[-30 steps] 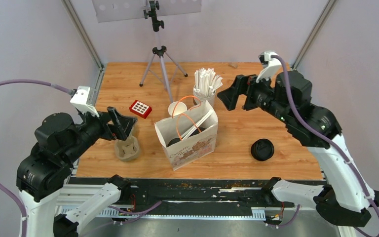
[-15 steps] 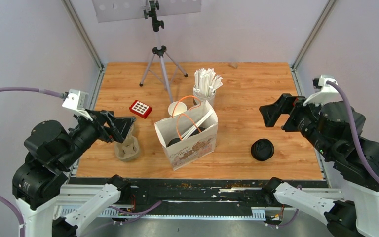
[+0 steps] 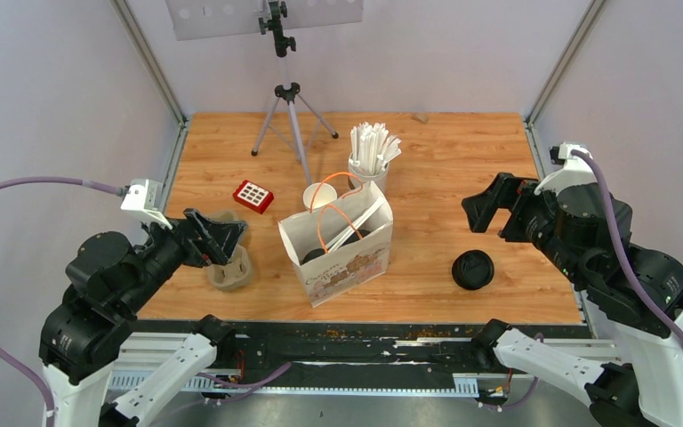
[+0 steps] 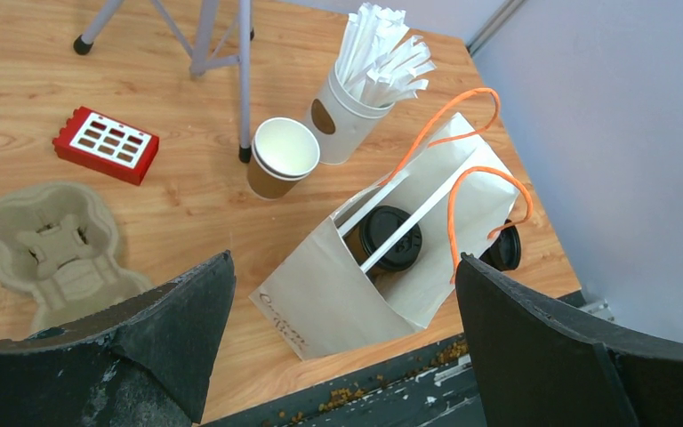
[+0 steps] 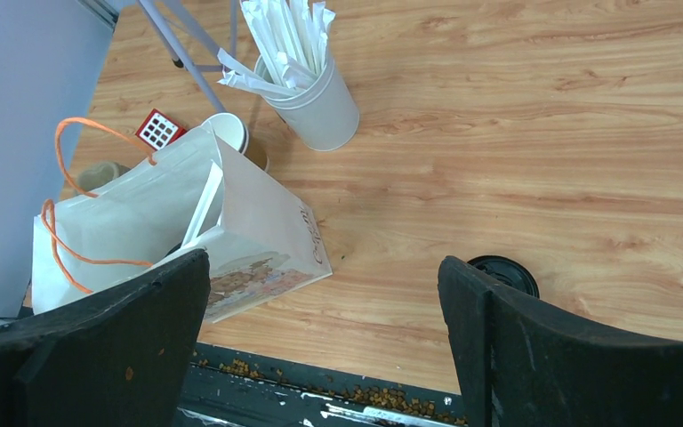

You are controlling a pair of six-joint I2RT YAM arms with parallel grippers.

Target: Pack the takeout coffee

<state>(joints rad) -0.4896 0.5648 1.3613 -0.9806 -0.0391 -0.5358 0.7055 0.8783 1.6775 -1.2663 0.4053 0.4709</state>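
The takeout coffee cup [image 4: 384, 228] was sitting upright inside the open paper bag [image 4: 320, 298], round black lid on top, with a white strip lying across it. From overhead only dark lid patches showed in there, so I honestly couldn't tell how many cups.

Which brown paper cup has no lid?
The open cup on the table beside the straw cup; the lidded cup sits inside the bag.

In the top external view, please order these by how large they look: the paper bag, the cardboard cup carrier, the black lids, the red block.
1. paper bag, clearly largest
2. cardboard cup carrier
3. black lids
4. red block, smallest
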